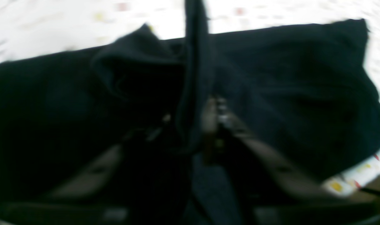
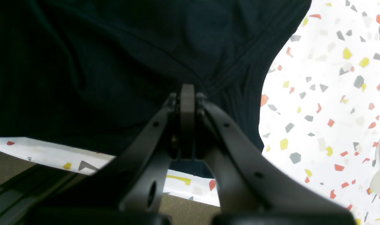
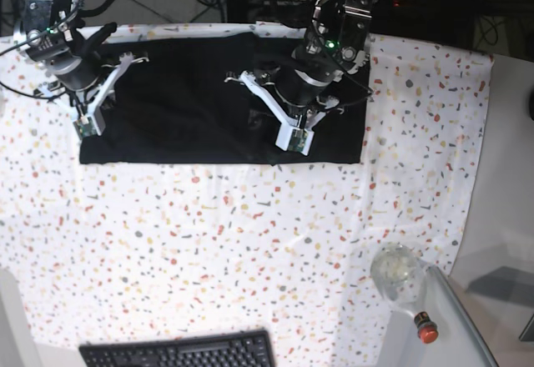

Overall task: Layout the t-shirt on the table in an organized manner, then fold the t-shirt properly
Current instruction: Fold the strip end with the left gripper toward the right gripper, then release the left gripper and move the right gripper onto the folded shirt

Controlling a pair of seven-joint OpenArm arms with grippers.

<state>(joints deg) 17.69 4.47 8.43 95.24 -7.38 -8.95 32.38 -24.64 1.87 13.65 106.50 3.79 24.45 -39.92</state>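
Observation:
The black t-shirt [image 3: 183, 108] lies spread as a wide rectangle along the far side of the speckled table [image 3: 209, 242]. My right gripper [image 3: 83, 127] is at the shirt's left edge. In the right wrist view this gripper [image 2: 187, 93] is shut on the t-shirt [image 2: 99, 62], and creases run into its tips. My left gripper [image 3: 294, 142] is over the shirt's right half. In the blurred left wrist view the left gripper [image 1: 193, 115] has its jaws apart, with a raised strip of the t-shirt [image 1: 302, 78] standing between them.
A black keyboard [image 3: 179, 352] lies at the near edge. A clear round jar [image 3: 399, 271] and a small red-capped item [image 3: 425, 329] sit at the near right. The plain grey side surface [image 3: 509, 175] borders the cloth on the right. The table's far edge [image 2: 183, 184] is just behind my right gripper.

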